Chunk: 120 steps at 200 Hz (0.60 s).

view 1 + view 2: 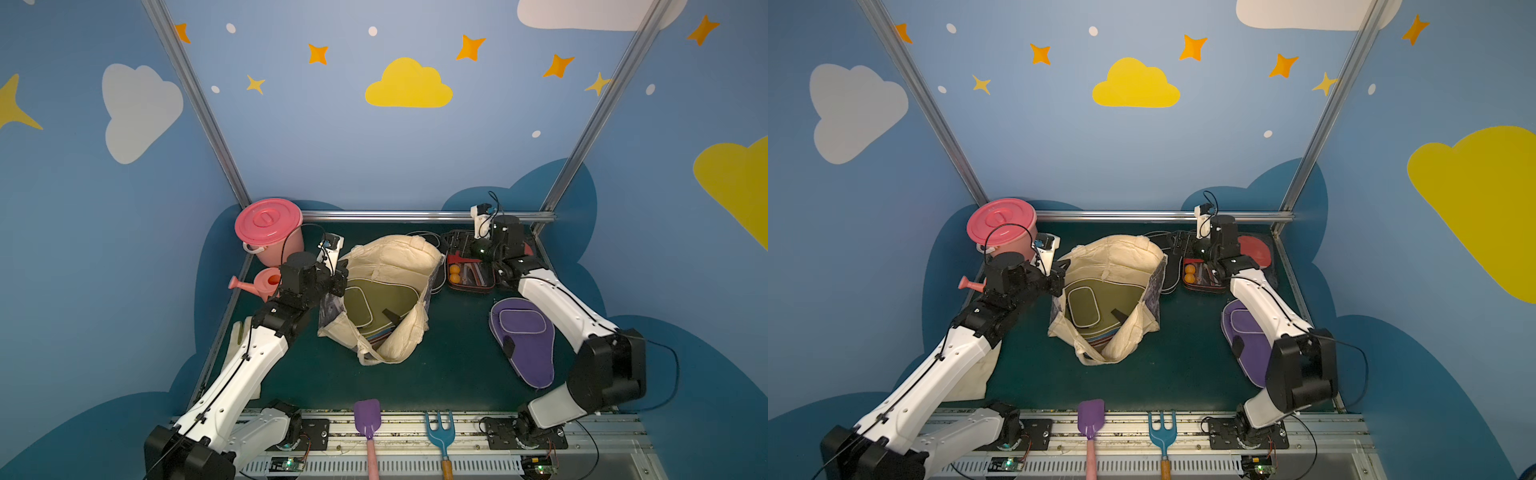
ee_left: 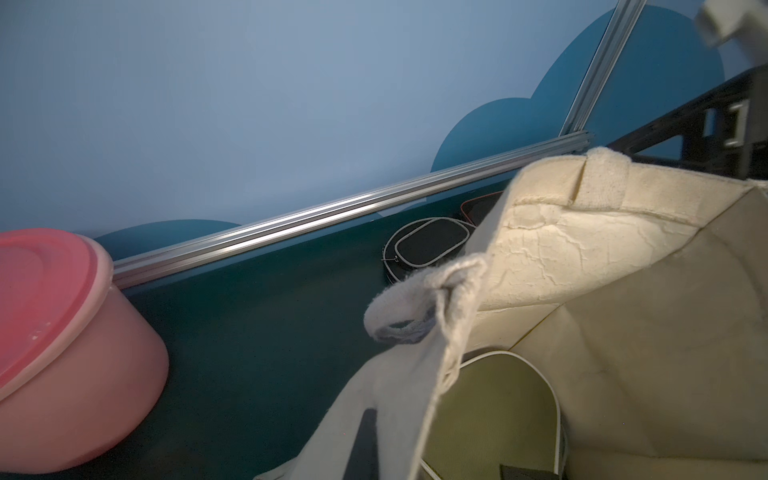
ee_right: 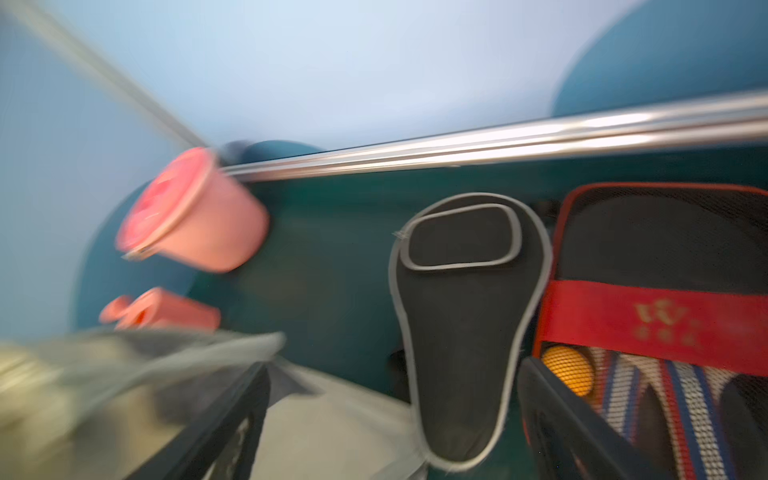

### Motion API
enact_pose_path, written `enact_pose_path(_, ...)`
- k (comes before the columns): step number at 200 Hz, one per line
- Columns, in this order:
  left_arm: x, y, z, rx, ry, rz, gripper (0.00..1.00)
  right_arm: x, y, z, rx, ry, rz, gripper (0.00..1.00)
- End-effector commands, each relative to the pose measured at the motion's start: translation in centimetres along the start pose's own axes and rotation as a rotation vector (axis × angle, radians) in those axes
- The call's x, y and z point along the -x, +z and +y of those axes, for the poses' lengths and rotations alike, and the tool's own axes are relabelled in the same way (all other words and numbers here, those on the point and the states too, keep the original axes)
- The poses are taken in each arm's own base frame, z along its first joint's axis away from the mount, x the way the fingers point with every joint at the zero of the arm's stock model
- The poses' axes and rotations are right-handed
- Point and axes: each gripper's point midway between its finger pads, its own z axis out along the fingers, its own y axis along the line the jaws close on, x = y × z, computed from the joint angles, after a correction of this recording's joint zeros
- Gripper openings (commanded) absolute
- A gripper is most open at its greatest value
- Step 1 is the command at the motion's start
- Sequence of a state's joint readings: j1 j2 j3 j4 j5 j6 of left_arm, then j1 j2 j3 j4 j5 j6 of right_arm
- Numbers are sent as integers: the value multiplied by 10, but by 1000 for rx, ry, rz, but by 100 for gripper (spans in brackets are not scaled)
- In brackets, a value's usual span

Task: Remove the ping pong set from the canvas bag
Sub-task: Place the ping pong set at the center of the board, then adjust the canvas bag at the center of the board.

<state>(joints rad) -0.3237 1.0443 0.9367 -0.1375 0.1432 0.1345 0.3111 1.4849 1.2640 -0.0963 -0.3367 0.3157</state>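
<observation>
- Ping pong set: olive paddle-shaped fabric case [image 1: 374, 299] inside the floppy cream canvas bag [image 1: 395, 257], just beside the left gripper [image 1: 338, 277], whose jaws appear pinched on the bag rim.
- Right gripper [image 3: 392, 370]: jaws spread, empty, above the black grey-piped paddle case [image 3: 461, 324].
- Risk: if the rim pinch slips, the bag may collapse over the olive case.

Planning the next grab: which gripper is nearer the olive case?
Left. The left gripper is at the bag's rim, beside the olive case; the right gripper is off by the ball pack.
</observation>
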Motion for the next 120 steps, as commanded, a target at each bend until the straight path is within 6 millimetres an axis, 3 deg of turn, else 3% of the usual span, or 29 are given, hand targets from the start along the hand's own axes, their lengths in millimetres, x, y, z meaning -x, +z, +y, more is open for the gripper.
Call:
enact_pose_path(1,55,-29,-2,11,-6,-170,5,-17,-32,41,150,-63,79,91)
enact_pose_path(52,57,-43,-2,17,-25,-187,5,-47,-77,86,182,-82,127,92)
enact_pose_path(69,58,-45,-6,-2,-24,-193,5,-59,-78,87,119,-64,172,91)
enact_pose_path(100,61,-50,-10,-16,-24,-201,5,-86,-62,83,15,-68,258,90)
enact_pose_path(107,61,-52,-10,-14,-25,-203,5,-90,-57,84,11,-65,274,88)
enact_pose_path(120,61,-55,-10,-13,-26,-206,5,-97,-50,87,15,-65,304,67)
